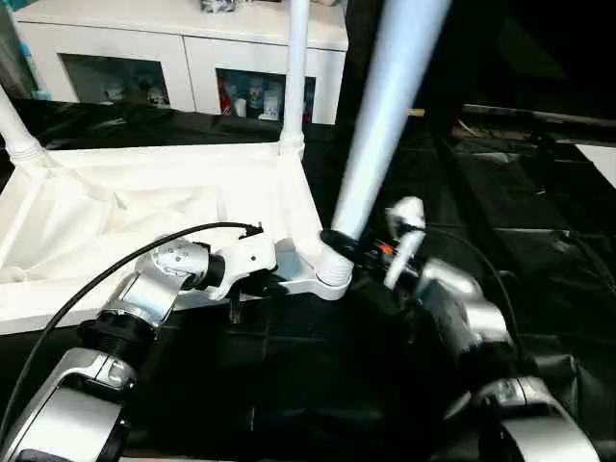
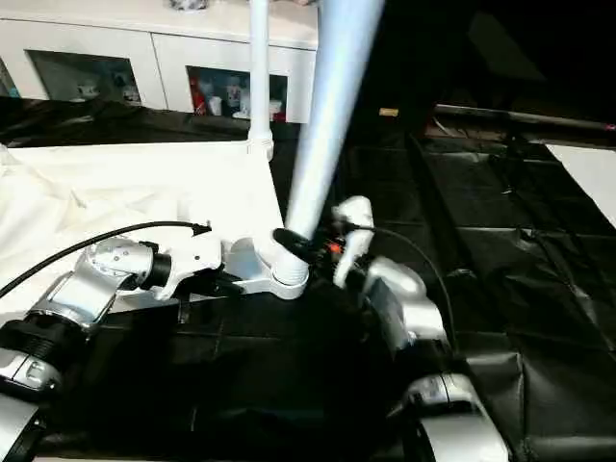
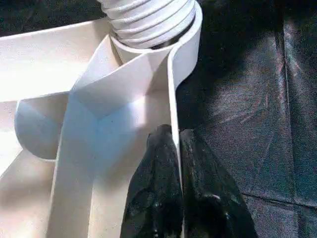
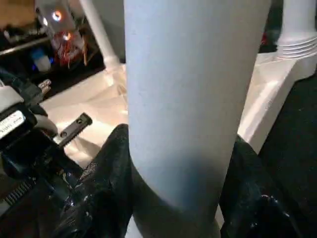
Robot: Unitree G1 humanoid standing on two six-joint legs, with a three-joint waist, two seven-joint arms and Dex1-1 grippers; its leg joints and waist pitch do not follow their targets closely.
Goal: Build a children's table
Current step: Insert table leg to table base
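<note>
Three legs stand in the upturned white table top on the black-draped work table. Right gripper grasps the near leg above its corner socket. Left gripper is clenched on the top's edge. White cabinet stands behind.
</note>
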